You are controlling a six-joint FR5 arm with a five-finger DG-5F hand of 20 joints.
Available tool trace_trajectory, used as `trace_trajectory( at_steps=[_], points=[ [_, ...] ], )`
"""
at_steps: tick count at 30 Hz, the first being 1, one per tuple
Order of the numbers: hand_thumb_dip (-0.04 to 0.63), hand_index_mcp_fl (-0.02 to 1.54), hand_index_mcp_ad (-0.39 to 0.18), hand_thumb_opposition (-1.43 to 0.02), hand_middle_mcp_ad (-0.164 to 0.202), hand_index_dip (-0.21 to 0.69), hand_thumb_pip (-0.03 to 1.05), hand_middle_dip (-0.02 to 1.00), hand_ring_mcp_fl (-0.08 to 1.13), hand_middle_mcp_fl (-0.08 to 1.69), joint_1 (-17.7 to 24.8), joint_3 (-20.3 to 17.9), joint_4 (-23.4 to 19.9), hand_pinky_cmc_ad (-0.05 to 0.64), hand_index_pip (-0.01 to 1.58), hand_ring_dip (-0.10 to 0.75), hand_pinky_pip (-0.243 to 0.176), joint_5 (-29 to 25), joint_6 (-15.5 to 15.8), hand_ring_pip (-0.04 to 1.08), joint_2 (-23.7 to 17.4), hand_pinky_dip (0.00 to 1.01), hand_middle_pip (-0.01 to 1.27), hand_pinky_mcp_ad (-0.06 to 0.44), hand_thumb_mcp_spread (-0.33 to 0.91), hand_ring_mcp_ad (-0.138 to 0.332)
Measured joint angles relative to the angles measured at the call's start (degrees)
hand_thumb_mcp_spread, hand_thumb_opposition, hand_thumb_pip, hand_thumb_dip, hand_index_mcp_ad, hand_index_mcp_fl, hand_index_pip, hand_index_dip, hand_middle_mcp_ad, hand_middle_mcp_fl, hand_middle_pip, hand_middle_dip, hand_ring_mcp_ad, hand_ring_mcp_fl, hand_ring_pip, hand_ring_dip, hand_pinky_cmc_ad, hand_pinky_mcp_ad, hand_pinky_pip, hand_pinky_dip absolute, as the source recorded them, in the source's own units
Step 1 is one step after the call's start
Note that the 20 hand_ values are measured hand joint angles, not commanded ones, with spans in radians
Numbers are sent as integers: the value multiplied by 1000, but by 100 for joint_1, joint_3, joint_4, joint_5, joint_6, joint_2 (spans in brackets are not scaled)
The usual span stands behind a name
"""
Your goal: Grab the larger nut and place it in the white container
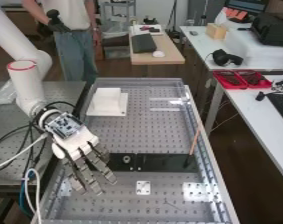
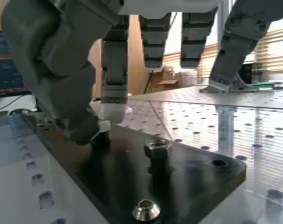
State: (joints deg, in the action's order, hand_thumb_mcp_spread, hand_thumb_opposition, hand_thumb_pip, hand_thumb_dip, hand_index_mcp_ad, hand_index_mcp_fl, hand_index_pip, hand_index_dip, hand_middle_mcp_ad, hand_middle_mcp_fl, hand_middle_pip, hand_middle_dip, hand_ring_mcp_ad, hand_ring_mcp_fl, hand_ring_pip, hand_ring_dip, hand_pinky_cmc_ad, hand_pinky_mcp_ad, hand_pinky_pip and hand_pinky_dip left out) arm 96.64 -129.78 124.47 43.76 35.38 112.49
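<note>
White container (image 1: 108, 96), contents unclear, beyond 1 robot hand (image 1: 77, 141), its fingers extended.

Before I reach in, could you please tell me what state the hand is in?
The hand is open: its fingers hang straight, holding nothing.

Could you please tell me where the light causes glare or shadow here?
Wrist view: bright windows lie behind the robot hand, and glare washes across the perforated bench top; the metal nut on the post catches highlights, with a dark streak below it on the black plate. High view: fairly even light.
</note>
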Motion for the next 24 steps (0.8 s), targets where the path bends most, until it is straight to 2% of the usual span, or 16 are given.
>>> trace_trajectory(
  at_steps=[11, 13, 20, 24],
  points=[
    [222, 152, -126, -867, 72, 159, 726, 218, -2, 16, -56, 39, 39, 365, 1557, 91, -106, 102, -5, 202, 35, 698, 134, 314, 340, 178],
    [222, 152, -126, -867, 72, 159, 726, 218, -2, 16, -66, 53, 50, 363, 1557, 91, -106, 120, -8, 202, 53, 698, 134, 314, 340, 161],
    [220, 152, -126, -857, 68, 159, 735, 218, -2, 16, -86, 82, 46, 361, 1557, 91, -106, 166, 29, 202, 93, 696, 134, 314, 339, 159],
    [218, 201, -119, -864, 72, 155, 733, 218, -2, 16, -89, 69, -45, 361, 1553, 91, -106, 167, 84, 202, 92, 696, 134, 311, 333, 162]
  ],
)
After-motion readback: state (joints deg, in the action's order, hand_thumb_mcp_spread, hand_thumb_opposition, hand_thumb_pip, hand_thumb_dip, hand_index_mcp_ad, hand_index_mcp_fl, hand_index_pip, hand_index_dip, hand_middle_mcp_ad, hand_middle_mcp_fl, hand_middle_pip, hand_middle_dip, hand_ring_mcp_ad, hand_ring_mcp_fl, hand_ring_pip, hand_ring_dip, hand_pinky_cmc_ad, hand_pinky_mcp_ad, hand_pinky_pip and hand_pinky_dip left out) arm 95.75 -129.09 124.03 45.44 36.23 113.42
